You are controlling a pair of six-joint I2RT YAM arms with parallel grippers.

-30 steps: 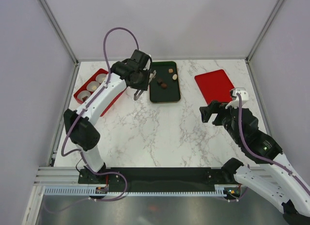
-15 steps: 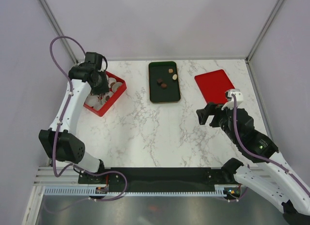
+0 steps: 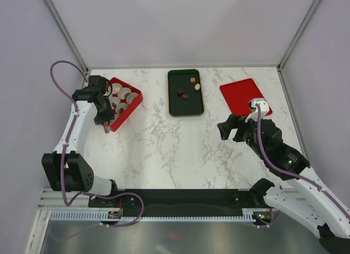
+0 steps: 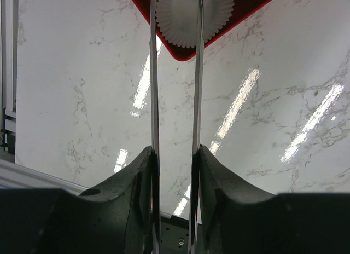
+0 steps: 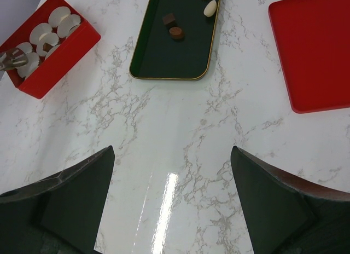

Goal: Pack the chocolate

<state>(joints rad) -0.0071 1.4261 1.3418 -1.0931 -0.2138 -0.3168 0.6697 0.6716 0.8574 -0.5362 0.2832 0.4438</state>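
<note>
Several chocolates lie on the dark green tray: a tan one, a cream one, a dark one and a brown one. They also show in the right wrist view, from the cream one to the brown one. Some chocolates sit in paper cups in the red box. My left gripper is shut on metal tongs that reach over a paper cup at the box's near corner; their tips are out of view. My right gripper is open and empty above bare marble.
The red box holds several white paper cups. A flat red lid lies at the right, also in the right wrist view. A metal rail runs along the table's left edge.
My left arm swung left with the tongs from the green tray to the red box, then drew back to the box's near corner. My right gripper shifted slightly left.
</note>
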